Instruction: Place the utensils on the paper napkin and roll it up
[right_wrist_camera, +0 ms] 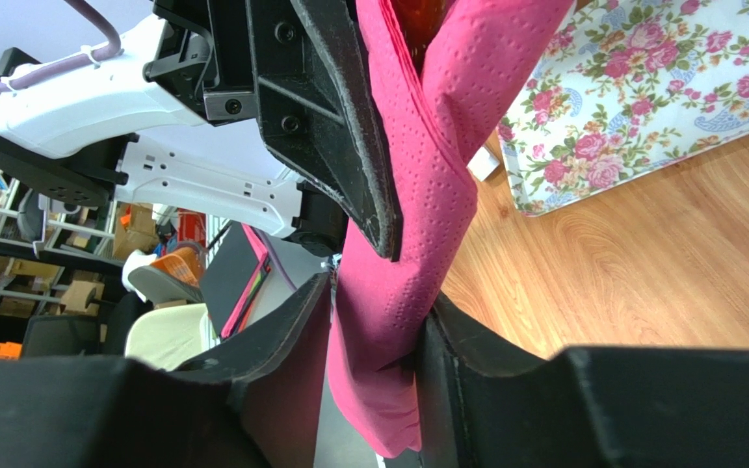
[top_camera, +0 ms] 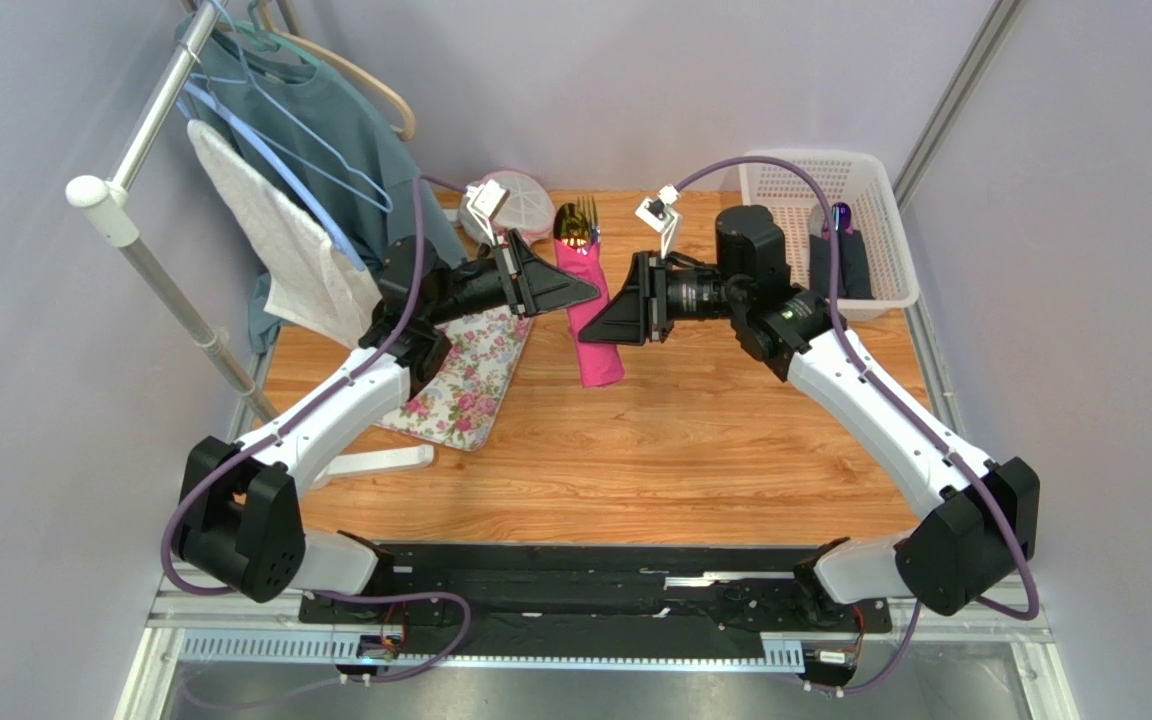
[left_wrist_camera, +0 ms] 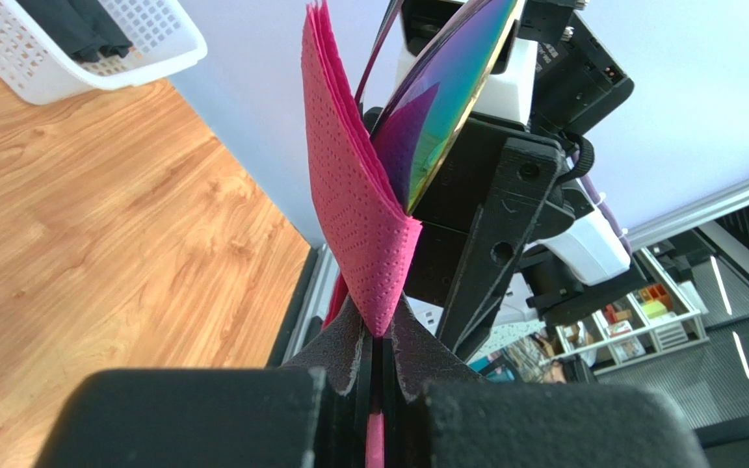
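Observation:
The magenta paper napkin (top_camera: 593, 333) is wrapped lengthwise around the utensils, whose gold heads (top_camera: 575, 224) stick out of its far end. My left gripper holds it above the wooden table (top_camera: 687, 435). My left gripper (top_camera: 582, 290) is shut on one edge of the napkin; in the left wrist view the jaws (left_wrist_camera: 378, 330) pinch the pink fold (left_wrist_camera: 354, 195), with a shiny iridescent metal piece (left_wrist_camera: 447, 88) inside it. My right gripper (top_camera: 617, 318) faces it from the right, and in the right wrist view (right_wrist_camera: 378, 312) it is closing on the rolled napkin (right_wrist_camera: 417, 224).
A floral-print cloth (top_camera: 470, 375) lies on the table under the left arm. A white basket (top_camera: 838, 225) holding dark items with a purple tip (top_camera: 842, 248) stands at the back right. A clothes rack with hangers (top_camera: 237, 150) stands at the left. A small bowl (top_camera: 519, 195) sits at the back.

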### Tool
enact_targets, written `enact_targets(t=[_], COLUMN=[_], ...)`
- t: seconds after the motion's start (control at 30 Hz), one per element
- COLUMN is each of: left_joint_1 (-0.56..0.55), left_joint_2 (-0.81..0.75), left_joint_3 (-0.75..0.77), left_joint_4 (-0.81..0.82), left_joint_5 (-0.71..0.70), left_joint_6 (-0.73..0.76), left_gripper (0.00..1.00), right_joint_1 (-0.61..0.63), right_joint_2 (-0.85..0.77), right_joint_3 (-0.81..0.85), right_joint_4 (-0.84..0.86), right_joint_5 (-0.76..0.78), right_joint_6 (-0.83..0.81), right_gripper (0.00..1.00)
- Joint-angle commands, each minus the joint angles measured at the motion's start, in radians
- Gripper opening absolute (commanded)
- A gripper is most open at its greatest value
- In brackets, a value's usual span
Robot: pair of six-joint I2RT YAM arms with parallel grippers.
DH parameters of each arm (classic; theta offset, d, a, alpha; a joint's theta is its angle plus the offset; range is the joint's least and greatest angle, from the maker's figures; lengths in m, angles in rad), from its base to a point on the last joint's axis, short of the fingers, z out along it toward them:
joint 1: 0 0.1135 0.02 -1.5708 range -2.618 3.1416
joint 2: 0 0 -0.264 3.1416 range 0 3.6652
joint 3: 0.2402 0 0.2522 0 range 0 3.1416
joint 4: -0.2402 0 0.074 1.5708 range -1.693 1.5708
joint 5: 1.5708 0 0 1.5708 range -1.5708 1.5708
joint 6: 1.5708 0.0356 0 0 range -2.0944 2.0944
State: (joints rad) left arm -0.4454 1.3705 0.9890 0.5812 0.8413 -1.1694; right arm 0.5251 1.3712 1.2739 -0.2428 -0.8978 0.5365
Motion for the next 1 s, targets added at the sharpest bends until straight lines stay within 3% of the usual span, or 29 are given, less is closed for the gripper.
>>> enact_targets(t=[0.0,0.23,0.27,0.3,0.4,0.47,0.5,0.67,0.8,0.97], left_joint_1=[-0.007,-0.007,-0.009,-0.007,-0.007,-0.006,-0.006,0.013,0.036,0.03], left_joint_2=[-0.034,-0.033,-0.033,-0.033,-0.04,-0.047,-0.051,-0.068,-0.071,-0.067], left_joint_3=[0.01,0.011,0.01,0.01,0.007,0.007,0.007,-0.007,-0.027,-0.038], left_joint_4=[0.069,0.082,0.082,0.082,0.071,0.037,0.025,-0.088,-0.168,-0.095], left_joint_5=[0.013,0.018,0.018,0.018,0.018,0.015,0.016,-0.008,-0.036,-0.015], left_joint_6=[-0.009,-0.01,-0.009,-0.007,0.014,0.039,0.048,0.109,0.135,0.093], left_gripper=[0.0,0.0,0.0,0.0,0.0,0.09,0.24,0.6,0.7,0.75], right_joint_1=[-0.002,0.0,0.0,-0.002,-0.008,-0.02,-0.022,-0.03,-0.03,-0.03], right_joint_2=[-0.02,-0.02,-0.021,-0.023,-0.027,-0.032,-0.032,-0.04,-0.05,-0.055], right_joint_3=[-0.007,-0.021,-0.019,-0.021,-0.018,-0.007,-0.001,0.034,0.044,0.038], right_joint_4=[0.102,0.122,0.12,0.119,0.109,0.105,0.094,0.089,0.089,0.094], right_joint_5=[-0.052,-0.059,-0.056,-0.052,-0.035,-0.032,-0.027,-0.03,-0.032,-0.035], right_joint_6=[0.045,0.075,0.071,0.069,0.06,0.051,0.048,0.046,0.046,0.049], right_gripper=[0.35,0.19,0.05,0.0,0.0,0.0,0.0,0.0,0.0,0.0])
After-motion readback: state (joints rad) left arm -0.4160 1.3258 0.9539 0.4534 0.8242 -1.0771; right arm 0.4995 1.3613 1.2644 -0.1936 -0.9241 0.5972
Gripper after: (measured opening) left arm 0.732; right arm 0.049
